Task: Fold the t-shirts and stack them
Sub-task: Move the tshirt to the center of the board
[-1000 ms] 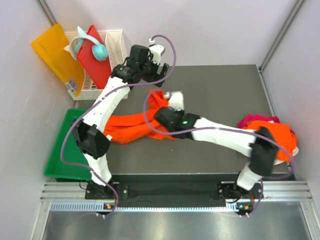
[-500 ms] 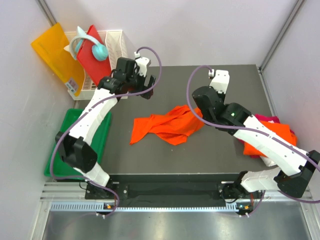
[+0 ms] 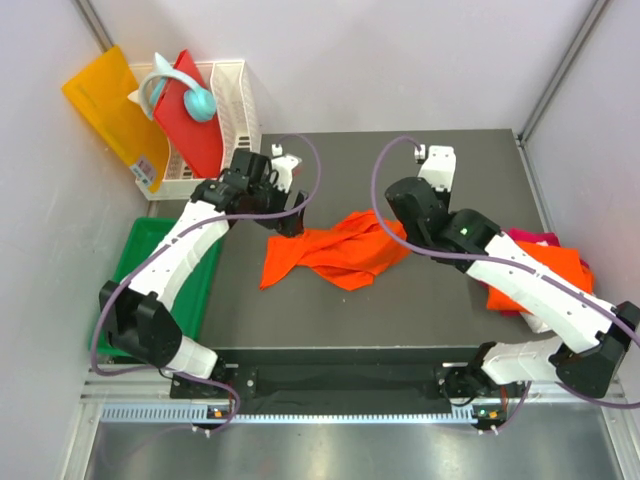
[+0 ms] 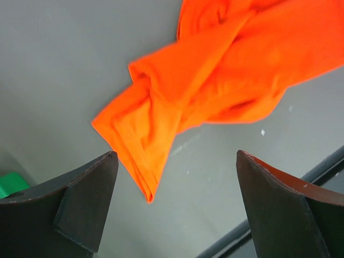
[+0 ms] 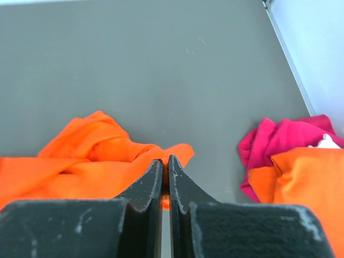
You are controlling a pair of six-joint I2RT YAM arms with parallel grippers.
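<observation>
1. Clearly, the task is at an early step, as I judge it. One orange t-shirt lies crumpled and twisted near the middle of the table. It is not spread flat and no fold is made in it.
2. At about 3 o'clock from it, well apart, a heap of other t-shirts lies by the table's right edge. It is orange cloth together with a magenta-pink t-shirt. No tidy stack shows anywhere.
3. The crumpled shirt runs out to a narrow pointed corner at its 8 o'clock end, and most of the cloth is bunched toward 2 o'clock.
4. The left gripper hangs over the shirt's 10 o'clock part. Its fingers are wide apart and hold nothing, and its wrist view looks down at the pointed corner.
5. The right gripper is high above the table, beyond the shirt's 2 o'clock edge, with its fingers pressed together. I cannot tell whether a bit of cloth is nipped between them.
6. The next move, I think, asks the left gripper to go down on the corner and close on a single layer. Then both arms can pull the shirt flat.
7. The left arm reaches up along the table's left side and bends inward, with the wrist tipped down. The right arm crosses over the heap, and its wrist points toward the shirt.
</observation>
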